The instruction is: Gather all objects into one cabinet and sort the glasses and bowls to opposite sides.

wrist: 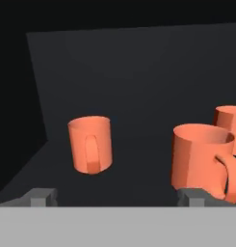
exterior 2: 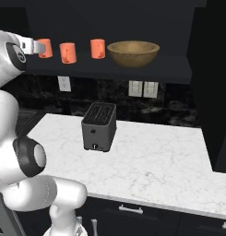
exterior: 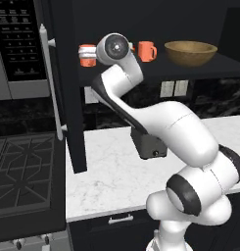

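Three orange glasses stand on the dark shelf of the open black cabinet (exterior 2: pixel 110 69). In the right base view they are the left glass (exterior 2: pixel 45 47), the middle glass (exterior 2: pixel 67 53) and the right glass (exterior 2: pixel 98 48). The wide brown wooden bowl (exterior 2: pixel 133 53) sits to their right on the same shelf. My gripper (exterior 2: pixel 36 46) is open at the shelf's left end. In the hand view the left glass (wrist: pixel 90 144) stands a little beyond my gripper (wrist: pixel 118 198), in line with the gap and untouched. The middle glass (wrist: pixel 201 157) is close by the right fingertip (wrist: pixel 194 197).
The cabinet door (exterior: pixel 67 83) with its pale bar handle (exterior: pixel 50 83) hangs open at the left. A dark toaster (exterior 2: pixel 99 126) stands on the white marble counter (exterior 2: pixel 156 161) below. A microwave (exterior: pixel 18 44) and stove (exterior: pixel 23 166) lie further left.
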